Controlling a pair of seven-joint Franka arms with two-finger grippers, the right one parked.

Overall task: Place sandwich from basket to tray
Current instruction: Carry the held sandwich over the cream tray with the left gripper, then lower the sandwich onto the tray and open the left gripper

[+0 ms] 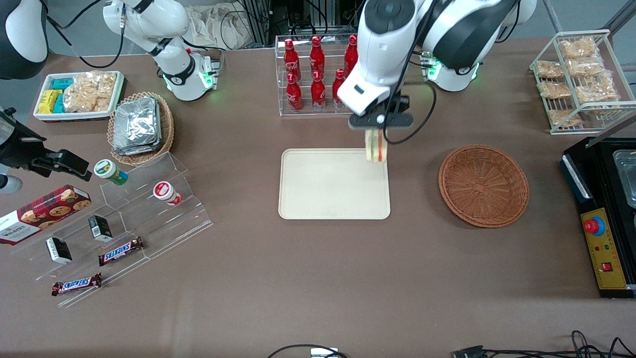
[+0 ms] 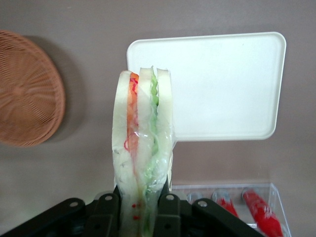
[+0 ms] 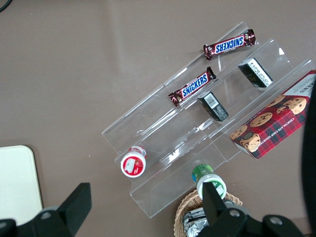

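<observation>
One sandwich (image 1: 376, 146), a wedge of white bread in clear wrap, hangs from the gripper (image 1: 380, 130), whose two fingers are closed on its upper end. The wedge stands upright, its long axis vertical, with the green and red-orange layers edge-on to the front camera. All places here are given relative to the tray (image 1: 328, 199). The sandwich is in the air above the tray's corner that lies farthest from the front camera and toward the working arm's end of the table; its lower tip appears clear of the tray surface. The wrist camera shows the wedge (image 2: 143, 163) overlapping only the edge of the tray (image 2: 232, 79), so the open middle lies sideways from the gripper, toward the parked arm's end. The basket (image 1: 483, 185) sits near the tray, toward the working arm's end, holding nothing. Judged next requirement: a short travel inward over the tray, then descent.
</observation>
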